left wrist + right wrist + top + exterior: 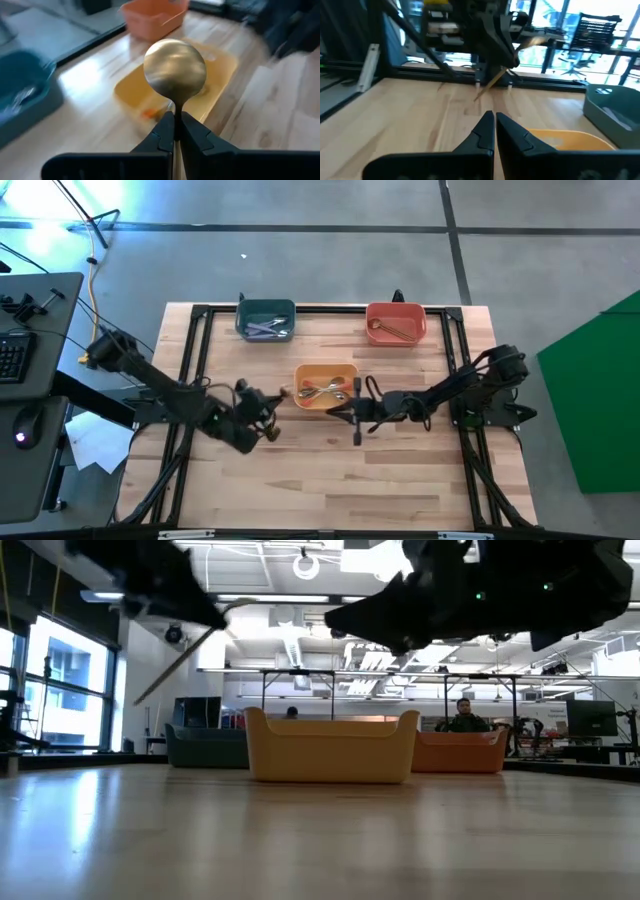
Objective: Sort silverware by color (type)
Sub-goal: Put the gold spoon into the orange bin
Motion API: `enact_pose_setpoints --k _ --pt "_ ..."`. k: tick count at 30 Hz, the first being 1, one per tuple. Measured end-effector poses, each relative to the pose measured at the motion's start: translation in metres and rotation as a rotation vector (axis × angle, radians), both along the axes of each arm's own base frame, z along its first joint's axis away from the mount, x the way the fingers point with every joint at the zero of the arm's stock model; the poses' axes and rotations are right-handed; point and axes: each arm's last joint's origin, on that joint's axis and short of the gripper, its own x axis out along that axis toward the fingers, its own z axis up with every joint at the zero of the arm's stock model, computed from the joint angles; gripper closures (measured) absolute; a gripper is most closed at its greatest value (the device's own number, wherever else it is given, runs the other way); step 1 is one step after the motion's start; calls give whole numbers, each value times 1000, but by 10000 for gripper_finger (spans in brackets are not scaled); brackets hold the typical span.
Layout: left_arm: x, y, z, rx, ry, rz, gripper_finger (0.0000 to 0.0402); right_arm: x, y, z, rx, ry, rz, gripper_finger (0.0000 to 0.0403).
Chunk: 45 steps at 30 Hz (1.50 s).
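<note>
My left gripper [268,408] is shut on a spoon with a gold head [175,67] and a thin gold handle [175,665]. It holds the spoon above the table, just left of the yellow bin [325,385]. That bin holds several spoons. The teal bin [266,320] at the far left holds lavender-handled spoons. The coral bin [396,323] at the far right holds a gold spoon. My right gripper [495,120] is shut and empty, above the table by the yellow bin's near right corner [345,415]. My left gripper pinches the spoon's neck [175,106], just behind the head, between its two fingers. The head sticks out past the fingertips toward the yellow bin. The handle [492,82] slants down and back below the gripper, toward the table's left. The spoon is lifted clear of the table.
The three bins stand in the table's far half. A black frame [200,315] runs along the table's edges. The near half of the wooden table [330,490] shows bare wood. A person [462,718] sits in the room behind the table.
</note>
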Motion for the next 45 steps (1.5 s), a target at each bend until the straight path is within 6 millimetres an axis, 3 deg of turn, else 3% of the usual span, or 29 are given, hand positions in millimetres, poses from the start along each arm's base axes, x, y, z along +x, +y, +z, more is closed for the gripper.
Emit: enact_pose_setpoints --k 4,14,20,30,37,45 --pt "21 15 14 31 -23 -97 401 14 2 -1 -16 -3 -31 382" --pt "56 65 41 45 -197 -276 401 20 -4 6 27 -75 -205 250" --pt "71 77 45 63 -318 -375 401 20 -9 17 74 -189 -223 222" --pt "91 85 34 84 -424 -419 401 20 -19 24 83 -254 -267 260" --pt "95 89 32 73 -444 -433 400 20 -21 23 51 -243 -315 380" --pt "87 91 39 62 -411 -454 334 18 -18 22 -19 -167 -412 394"
